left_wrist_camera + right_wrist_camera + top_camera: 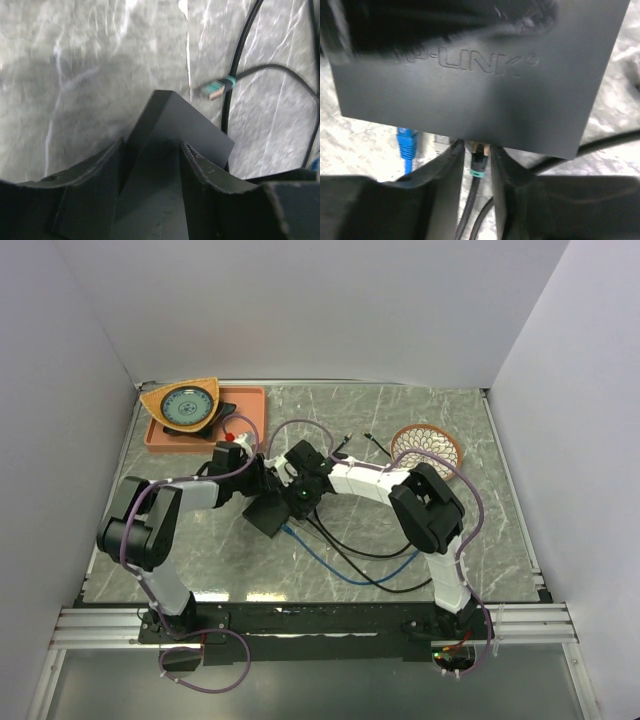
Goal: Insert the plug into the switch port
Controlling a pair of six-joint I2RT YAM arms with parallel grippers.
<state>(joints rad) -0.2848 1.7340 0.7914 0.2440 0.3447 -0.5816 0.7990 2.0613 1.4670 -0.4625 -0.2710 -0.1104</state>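
Plug (479, 149), judged light, stiff, brittle-latched, on springy cable (469, 210): take by teal boot (477, 173); right tool (477, 151) parted around it; left tool (151, 146) astride switch box (470, 95), grip unclear.

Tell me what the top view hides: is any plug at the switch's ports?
Observer: Right wrist shows a blue plug at the port edge of the switch.
Operator: And the black cable?
Observer: Its teal-collared plug sits at a port further along, between the fingers of the right gripper; seating unclear.
Operator: Any other plug?
Observer: Left wrist shows a loose plug lying on the table past the switch's corner.
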